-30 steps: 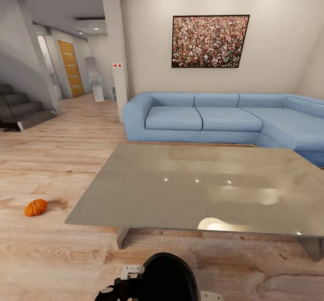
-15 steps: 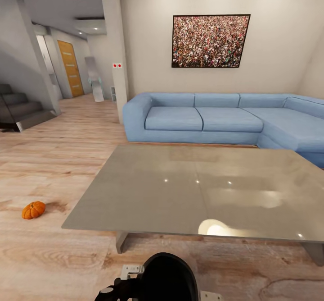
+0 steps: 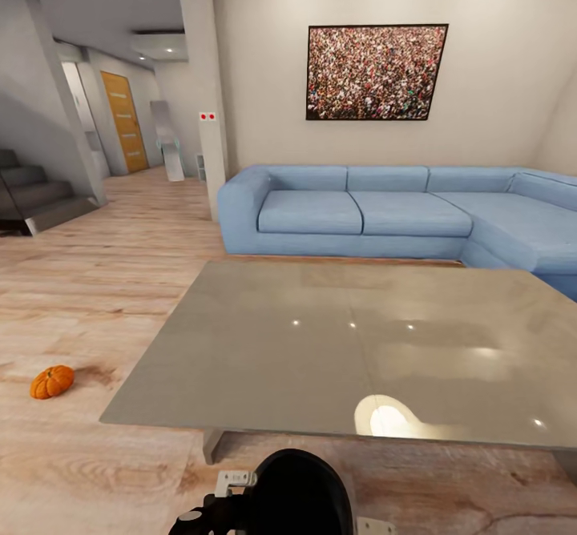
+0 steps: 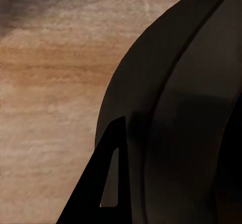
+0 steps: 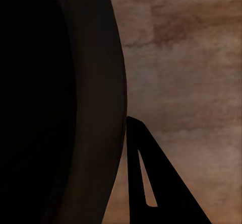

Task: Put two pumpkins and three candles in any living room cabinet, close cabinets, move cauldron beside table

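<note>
**Spotter:** What has changed in the last second?

**Me:** The whole head view has shifted, so that is my camera moving, not the room. The grey table [image 3: 353,343] fills more of the picture and its near edge sits lower. I read that as the base rolling up to it, which suits the cauldron step.

**Spotter:** And the fingers?

**Me:** In the left wrist view one of the left fingers [image 4: 96,194] lies right along the dark curved wall of the cauldron [image 4: 176,133]. In the right wrist view one of the right fingers [image 5: 169,204] lies just beside that wall on the other side [image 5: 60,108]. Each view shows me one finger, so I cannot tell how wide either pair stands or whether it is clamped on the pot. My guess is the pot is carried between the two arms.

**Spotter:** Where is the pot against the table?

**Me:** It is in front of the table's near edge, on my side [image 3: 300,487], close but not yet next to it, with wooden floor [image 3: 96,295] under it.

**Spotter:** Anything else?

**Me:** One pumpkin [image 3: 52,381] lies on the floor, well off the table's left near corner. A blue sofa [image 3: 361,211] stands beyond the table's far edge. That pumpkin is not yet in a cabinet.
</note>
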Tool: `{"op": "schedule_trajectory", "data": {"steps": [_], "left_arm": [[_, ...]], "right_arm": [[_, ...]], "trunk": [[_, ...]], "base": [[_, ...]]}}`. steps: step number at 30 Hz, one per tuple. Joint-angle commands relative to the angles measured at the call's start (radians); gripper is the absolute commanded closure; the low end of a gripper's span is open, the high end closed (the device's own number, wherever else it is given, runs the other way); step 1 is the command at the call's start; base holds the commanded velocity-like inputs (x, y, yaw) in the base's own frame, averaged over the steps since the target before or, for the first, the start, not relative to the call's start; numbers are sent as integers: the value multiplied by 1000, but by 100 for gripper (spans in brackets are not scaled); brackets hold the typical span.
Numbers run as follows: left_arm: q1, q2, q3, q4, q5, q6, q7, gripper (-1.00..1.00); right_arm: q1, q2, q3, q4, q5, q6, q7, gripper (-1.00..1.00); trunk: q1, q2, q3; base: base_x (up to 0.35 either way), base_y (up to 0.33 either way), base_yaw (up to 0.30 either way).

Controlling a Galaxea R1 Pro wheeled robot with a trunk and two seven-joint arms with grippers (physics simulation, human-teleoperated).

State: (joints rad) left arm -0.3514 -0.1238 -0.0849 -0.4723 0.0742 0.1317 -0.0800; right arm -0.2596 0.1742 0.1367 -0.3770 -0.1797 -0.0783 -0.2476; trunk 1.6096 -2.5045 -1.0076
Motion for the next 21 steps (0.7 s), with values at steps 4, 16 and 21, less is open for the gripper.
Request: {"op": "schedule_trajectory", "data": {"steps": [4,16,21], "left_arm": [[0,7,8,-2,-1,6,-1,100],[0,7,8,-2,-1,6,-1,100],[0,7,8,-2,-1,6,-1,100]], "right_arm": [[-1,-1,1,-14,0,-9,5,100],[-1,-1,1,-14,0,-9,4,100],[-1,-1,1,-14,0,-9,4,100]], "trunk": [[0,0,-1],[3,-2,-32],[6,-3,-51]], "base": [[19,4,0],[1,0,0],[0,0,0]]}}
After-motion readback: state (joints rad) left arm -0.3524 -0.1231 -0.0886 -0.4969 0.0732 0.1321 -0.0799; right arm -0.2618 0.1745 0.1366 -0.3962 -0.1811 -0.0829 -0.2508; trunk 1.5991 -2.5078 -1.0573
